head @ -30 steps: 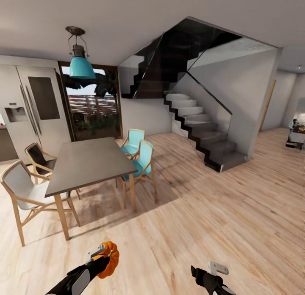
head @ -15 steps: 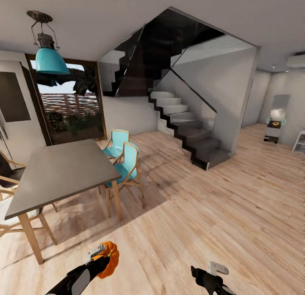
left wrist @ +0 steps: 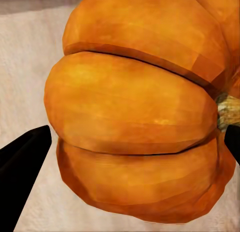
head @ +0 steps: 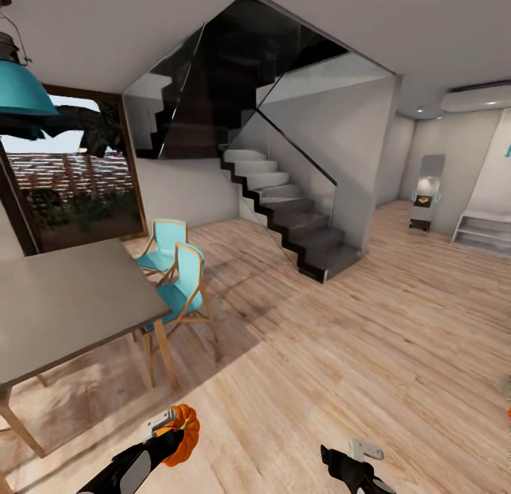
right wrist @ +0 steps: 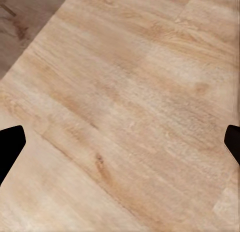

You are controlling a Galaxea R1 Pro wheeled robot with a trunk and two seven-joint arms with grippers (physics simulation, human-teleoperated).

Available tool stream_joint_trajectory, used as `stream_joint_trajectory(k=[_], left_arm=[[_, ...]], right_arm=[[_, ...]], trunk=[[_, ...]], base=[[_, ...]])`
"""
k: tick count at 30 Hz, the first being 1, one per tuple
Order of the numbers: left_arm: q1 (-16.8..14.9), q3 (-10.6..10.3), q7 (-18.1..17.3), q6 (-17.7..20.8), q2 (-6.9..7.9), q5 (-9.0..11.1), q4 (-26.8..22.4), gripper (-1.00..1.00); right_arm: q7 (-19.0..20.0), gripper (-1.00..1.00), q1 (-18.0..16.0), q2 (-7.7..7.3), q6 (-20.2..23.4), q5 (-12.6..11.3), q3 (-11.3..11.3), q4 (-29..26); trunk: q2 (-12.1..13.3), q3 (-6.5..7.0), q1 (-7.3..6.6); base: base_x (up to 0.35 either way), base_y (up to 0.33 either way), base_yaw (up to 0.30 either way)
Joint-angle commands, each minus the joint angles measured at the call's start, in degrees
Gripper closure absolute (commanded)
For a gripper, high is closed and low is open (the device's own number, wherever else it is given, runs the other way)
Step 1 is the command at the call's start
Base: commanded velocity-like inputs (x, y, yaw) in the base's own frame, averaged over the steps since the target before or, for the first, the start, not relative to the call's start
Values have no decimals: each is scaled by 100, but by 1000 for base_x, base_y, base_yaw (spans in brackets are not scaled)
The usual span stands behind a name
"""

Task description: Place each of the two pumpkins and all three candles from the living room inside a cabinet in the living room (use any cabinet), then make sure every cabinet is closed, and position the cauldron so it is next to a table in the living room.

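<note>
An orange ribbed pumpkin [head: 184, 435] hangs low over the wooden floor at the bottom left of the head view, with my left gripper [head: 174, 428] shut on it. Seen from the left wrist, the pumpkin [left wrist: 135, 117] bulges between the two dark fingertips [left wrist: 25, 157], its stem to one side. My right gripper [head: 359, 453] is at the bottom right, open with nothing in it; in the right wrist view its fingertips [right wrist: 10, 147] stand wide apart over bare floorboards. The candles, cabinet and cauldron are out of view.
A grey dining table [head: 64, 309] with two teal chairs [head: 177, 270] stands at the left. A dark staircase [head: 284, 210] rises in the middle distance. Open wooden floor [head: 369, 338] stretches right toward a white low shelf [head: 486, 231]. A sliver of something orange [head: 508, 413] touches the right edge.
The camera has turned to the right, so the table, chairs and stairs have slid left in the picture. Both grippers hold the same pose, and the pumpkin stays in the left one.
</note>
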Motion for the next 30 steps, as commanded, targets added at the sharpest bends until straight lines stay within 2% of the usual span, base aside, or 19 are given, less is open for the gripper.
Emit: stream_joint_trajectory(k=[1, 19, 26, 30], left_arm=[[-1, -16, 37, 34, 3, 36, -20, 100], [-2, -17, 37, 32, 3, 35, -20, 100], [-1, -24, 37, 32, 3, 35, -21, 100], [-1, -25, 37, 28, -6, 35, -21, 100]], right_arm=[[38, -100, -6, 3, -18, -12, -47, 5], [6, -100, -6, 11, 11, -31, -55, 5], [-9, -100, -6, 4, 29, -273, -64, -3], [0, -100, -6, -12, 320, -289, -65, -27]], trunk=[[-8, -13, 5], [-8, -54, 5], [-8, -54, 5], [-8, -54, 5]], base=[[343, 0, -249], [343, 0, -259], [343, 0, -267], [343, 0, -268]])
